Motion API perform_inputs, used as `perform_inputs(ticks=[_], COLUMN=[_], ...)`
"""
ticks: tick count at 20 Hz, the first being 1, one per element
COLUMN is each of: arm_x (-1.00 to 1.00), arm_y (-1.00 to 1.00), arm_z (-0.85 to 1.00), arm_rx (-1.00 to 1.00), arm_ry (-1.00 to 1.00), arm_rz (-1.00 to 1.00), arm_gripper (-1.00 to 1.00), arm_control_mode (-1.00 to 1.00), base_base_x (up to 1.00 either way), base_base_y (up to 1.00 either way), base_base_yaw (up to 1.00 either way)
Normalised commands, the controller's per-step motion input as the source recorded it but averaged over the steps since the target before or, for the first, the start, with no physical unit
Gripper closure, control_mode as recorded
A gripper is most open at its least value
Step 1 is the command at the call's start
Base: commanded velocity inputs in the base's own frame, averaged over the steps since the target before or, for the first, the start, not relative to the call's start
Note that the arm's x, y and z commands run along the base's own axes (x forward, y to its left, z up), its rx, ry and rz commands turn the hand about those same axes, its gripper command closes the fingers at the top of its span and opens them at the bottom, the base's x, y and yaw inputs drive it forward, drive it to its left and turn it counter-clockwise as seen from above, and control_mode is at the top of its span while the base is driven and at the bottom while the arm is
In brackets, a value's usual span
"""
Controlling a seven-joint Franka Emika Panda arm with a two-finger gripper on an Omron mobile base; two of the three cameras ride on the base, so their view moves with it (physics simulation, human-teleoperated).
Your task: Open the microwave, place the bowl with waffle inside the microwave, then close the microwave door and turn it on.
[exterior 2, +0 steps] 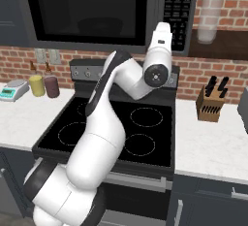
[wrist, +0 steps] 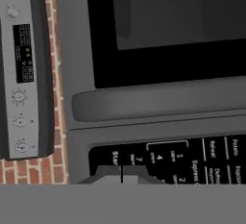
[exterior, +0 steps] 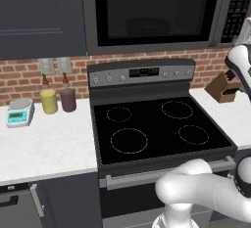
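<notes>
Two closed fingertips of the hand (wrist: 122,174) sit before the microwave (exterior: 147,11) keypad (wrist: 192,158), stove (exterior: 152,124) below.

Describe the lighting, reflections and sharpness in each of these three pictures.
Left base view: flat, even light; the wide black glass microwave door shows a faint dark rounded shape, no glare. Right base view: soft, slightly blurred render; the wooden knife block casts no visible shadow on the white counter. Hand view: rolled sideways, the black button keypad legible but fuzzy above the dark two-finger gripper.
</notes>
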Motion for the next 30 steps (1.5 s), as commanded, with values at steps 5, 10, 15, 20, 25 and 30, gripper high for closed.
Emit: perform_inputs(ticks=[5,10,15,20,25,30], arm_x=[0.22,0.18,0.36,0.39,0.36,0.32], arm_y=[0.00,-0.02,-0.12,-0.26,-0.20,-0.06], arm_z=[0.02,0.00,-0.02,-0.15,-0.30,-0.24], arm_rx=[0.00,0.00,0.00,0.00,0.00,0.00], arm_ry=[0.00,0.00,0.00,0.00,0.00,0.00], arm_rz=[0.00,0.00,0.00,0.00,0.00,0.00], arm_gripper=[1.00,1.00,1.00,1.00,1.00,1.00], arm_control_mode=[-1.00,-1.00,-1.00,-1.00,-1.00,-1.00], base_base_x=[0.00,0.00,0.00,0.00,0.00,0.00], base_base_y=[0.00,0.00,0.00,0.00,0.00,0.00], base_base_yaw=[0.00,0.00,0.00,0.00,0.00,0.00])
